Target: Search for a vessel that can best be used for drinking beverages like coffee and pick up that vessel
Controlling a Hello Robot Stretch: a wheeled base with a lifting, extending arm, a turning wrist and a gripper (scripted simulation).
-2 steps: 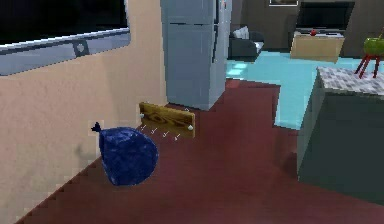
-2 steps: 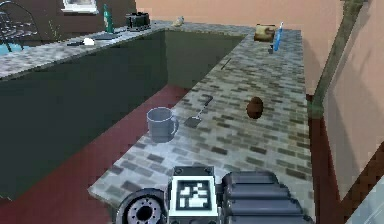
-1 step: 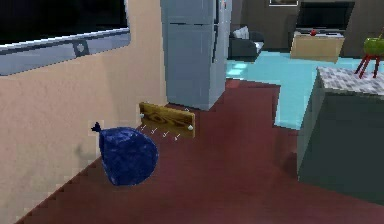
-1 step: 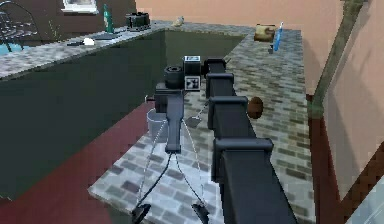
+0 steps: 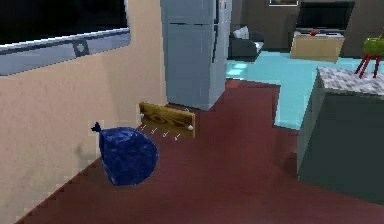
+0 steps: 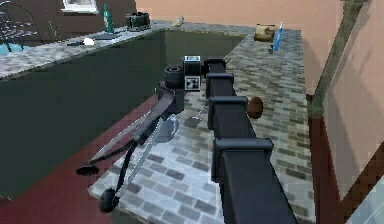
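Out over the counter (image 6: 290, 90) with the arm (image 6: 240, 150), probably to get at the small brown thing (image 6: 256, 105) on the counter just beside it, maybe the mug. Gripper (image 6: 98, 184) at the counter's edge; released.

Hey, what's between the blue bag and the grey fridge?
In the forward view, a low brown wooden piece with pale pegs lies between the blue bag and the fridge.
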